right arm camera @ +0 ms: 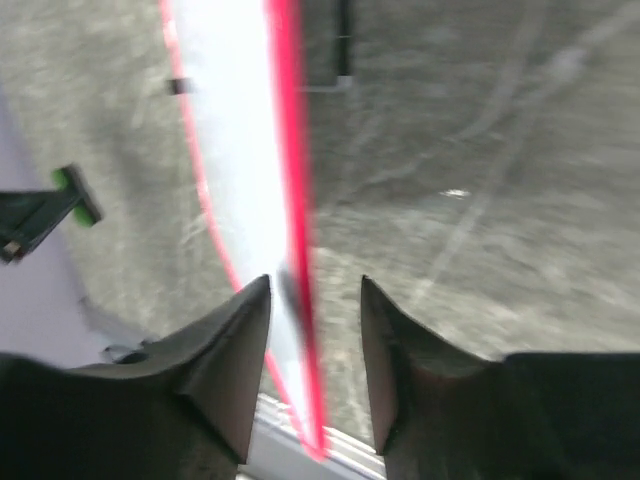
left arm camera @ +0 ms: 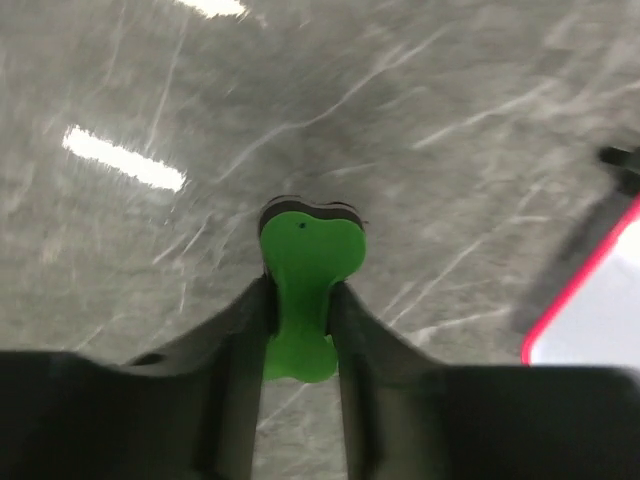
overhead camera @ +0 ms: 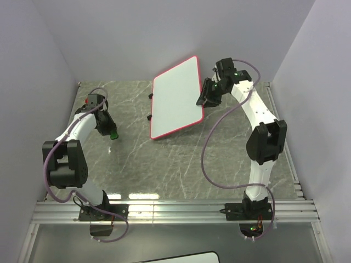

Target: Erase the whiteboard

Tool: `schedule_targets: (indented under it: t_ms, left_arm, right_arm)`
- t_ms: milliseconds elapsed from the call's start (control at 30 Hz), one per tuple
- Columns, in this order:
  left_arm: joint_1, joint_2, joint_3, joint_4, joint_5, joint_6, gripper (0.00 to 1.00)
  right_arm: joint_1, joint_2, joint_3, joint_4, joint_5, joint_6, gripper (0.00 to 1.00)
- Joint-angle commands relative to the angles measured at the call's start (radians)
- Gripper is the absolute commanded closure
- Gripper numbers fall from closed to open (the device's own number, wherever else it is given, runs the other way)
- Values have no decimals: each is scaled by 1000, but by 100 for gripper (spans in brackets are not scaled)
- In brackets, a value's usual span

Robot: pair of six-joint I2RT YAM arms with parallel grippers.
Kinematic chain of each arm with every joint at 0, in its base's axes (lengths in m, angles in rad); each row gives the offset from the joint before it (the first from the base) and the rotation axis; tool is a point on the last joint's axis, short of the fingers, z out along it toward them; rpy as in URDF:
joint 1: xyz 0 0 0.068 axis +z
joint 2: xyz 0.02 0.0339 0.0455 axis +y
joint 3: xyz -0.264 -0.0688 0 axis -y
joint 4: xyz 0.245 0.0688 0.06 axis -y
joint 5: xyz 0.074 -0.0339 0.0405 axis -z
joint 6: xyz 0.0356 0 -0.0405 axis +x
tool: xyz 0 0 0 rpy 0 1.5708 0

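Left gripper (overhead camera: 112,133) was clamped on the green eraser (overhead camera: 113,135). In the left wrist view both fingers (left arm camera: 245,340) pressed the narrow waist of the eraser (left arm camera: 300,250), with its wide head and dark pad sticking out past the tips. It sat over the left part of the grey marble table (overhead camera: 137,164), well apart from the whiteboard (overhead camera: 177,98). The pad was held clear of the table.

The whiteboard was toward the back of the table, near the middle, with its long side running away from the arms. It looked tilted, with the right edge raised and the left edge down by its small black clips (overhead camera: 149,96). Its face read blank white from above, with a red rim all round.

Right gripper (overhead camera: 202,101) was at the board's right edge. In the right wrist view the jaws stood apart and straddled that edge (right arm camera: 290,200) – there was a clear gap between the red rim and the right-hand finger (right arm camera: 400,370). On the other side the finger was very close to the white face, but the blur hid whether it touched. So the jaws were released, not pinching.

A corner of the board (left arm camera: 600,310) also showed at the right of the left wrist view.
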Motion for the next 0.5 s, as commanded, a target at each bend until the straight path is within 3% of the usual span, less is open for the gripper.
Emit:
schedule_targets:
  t_ms: [0,33,100,267,300,333,467]
  left_arm:
    - [5,-17,-32,-21,-72,25,60]
    - [6,-19,-38,-21,-77,31,54]
    - [6,-24,-61,-8,-68,34,38]
    - [5,-11,-67,-24,-62,17,23]
    - [6,-11,-61,-40,-62,7,9]
    - [5,-25,-55,-51,-54,1,2]
    - [5,-123,2,-59,-17,-21,1]
  right_arm:
    - [-34,-153,-10,-27,160,-30,50]
    - [-44,-174,-24,-50,185,-28,41]
    - [-70,-244,-59,-55,223,-26,31]
    - [-148,-396,-202,-36,220,-26,28]
    - [-154,-446,-237,-33,221,-31,28]
    - [-156,-476,-254,-24,225,-42,28]
    - [-157,-652,-390,42,245,-48,28]
